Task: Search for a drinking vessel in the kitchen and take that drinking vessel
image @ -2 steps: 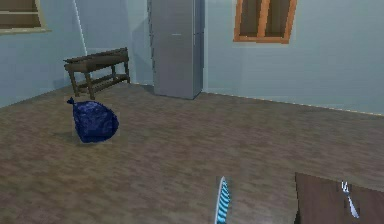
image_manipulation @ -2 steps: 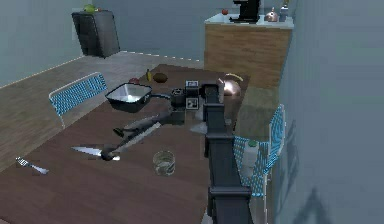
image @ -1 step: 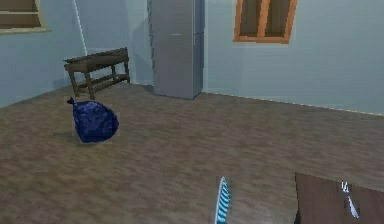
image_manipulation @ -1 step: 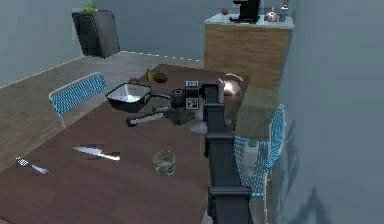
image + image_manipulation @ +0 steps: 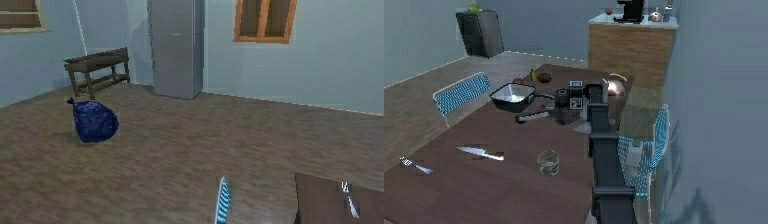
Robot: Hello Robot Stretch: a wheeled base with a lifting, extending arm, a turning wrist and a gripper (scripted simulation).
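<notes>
Arm [image 5: 610, 160] extended, claw [image 5: 550, 112] leftward — hold unclear

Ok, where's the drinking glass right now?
In the arm side view the glass stands on the brown table, low and just left of the middle, between the knife on its left and the dark arm on its right.

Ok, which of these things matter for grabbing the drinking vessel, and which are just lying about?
For the job:
- glass, standing on the table
- gripper; cannot tell whether it holds anything

Lying about:
- frying pan
- knife
- fork
- kettle
- blue bag on the floor
</notes>
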